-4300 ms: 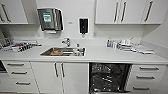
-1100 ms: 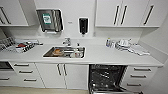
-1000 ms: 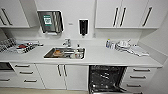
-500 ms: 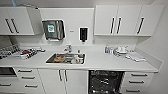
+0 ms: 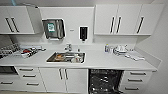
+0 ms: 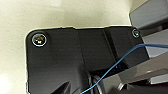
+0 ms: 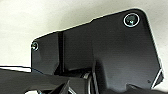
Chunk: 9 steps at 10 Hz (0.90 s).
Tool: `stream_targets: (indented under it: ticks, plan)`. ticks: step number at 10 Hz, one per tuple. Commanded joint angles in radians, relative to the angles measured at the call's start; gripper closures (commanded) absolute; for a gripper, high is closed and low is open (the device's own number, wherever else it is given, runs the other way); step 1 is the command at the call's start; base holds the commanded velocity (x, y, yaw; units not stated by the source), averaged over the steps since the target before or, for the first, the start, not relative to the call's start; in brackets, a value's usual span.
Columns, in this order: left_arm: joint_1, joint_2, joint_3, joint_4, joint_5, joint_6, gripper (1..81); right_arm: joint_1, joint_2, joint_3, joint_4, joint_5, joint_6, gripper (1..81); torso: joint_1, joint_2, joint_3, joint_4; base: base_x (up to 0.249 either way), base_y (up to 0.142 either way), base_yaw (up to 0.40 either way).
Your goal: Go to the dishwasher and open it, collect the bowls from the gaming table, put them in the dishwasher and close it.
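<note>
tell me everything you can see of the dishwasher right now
The dishwasher is built in under the white counter, right of the sink, between white cabinet doors on one side and a stack of drawers on the other. Its front shows no steel panel: the bay stands open, a dark interior with glinting wire racks inside. What the racks hold is too blurred to tell. The lower part runs out of the head view, so the door itself cannot be made out.
</note>
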Motion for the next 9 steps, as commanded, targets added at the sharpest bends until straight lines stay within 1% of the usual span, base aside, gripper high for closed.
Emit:
stream_targets:
  ticks: [1,2,3,4,7,8,9]
  plan:
    - [-0.041,0.001,0.005,-0.003,0.049,0.008,1.0,0.048,-0.002,0.003,-0.014,-0.043,-0.004,1.0,-0.061,0.095,0.000,0.000,0.000,0.000,0.000]
    - [-0.041,0.001,0.005,-0.003,0.049,0.009,1.0,0.046,-0.002,0.003,-0.014,-0.043,-0.004,1.0,-0.084,0.130,0.000,0.000,0.000,0.000,0.000]
    - [-0.041,0.003,0.004,-0.001,0.049,0.009,1.0,0.046,-0.002,0.003,-0.014,-0.043,-0.004,1.0,-0.107,0.165,0.040,0.000,0.000,0.000,0.000]
    - [-0.041,0.007,0.004,0.000,0.049,0.009,1.0,0.046,-0.002,0.005,-0.016,-0.043,-0.005,1.0,-0.127,0.196,0.052,0.000,0.000,0.000,0.000]
    - [-0.041,0.007,0.002,0.002,0.050,0.009,1.0,0.048,0.003,0.003,-0.034,-0.043,-0.004,1.0,-0.191,0.295,0.072,0.000,0.000,0.000,0.000]
    - [-0.041,0.009,0.001,0.002,0.050,0.009,1.0,0.046,0.003,0.003,-0.036,-0.043,-0.004,1.0,-0.213,0.328,0.042,0.000,0.000,0.000,0.000]
    - [-0.041,0.012,0.001,0.002,0.050,0.009,1.0,0.046,0.003,0.003,-0.036,-0.043,-0.004,1.0,-0.233,0.358,0.046,0.000,0.000,0.000,0.000]
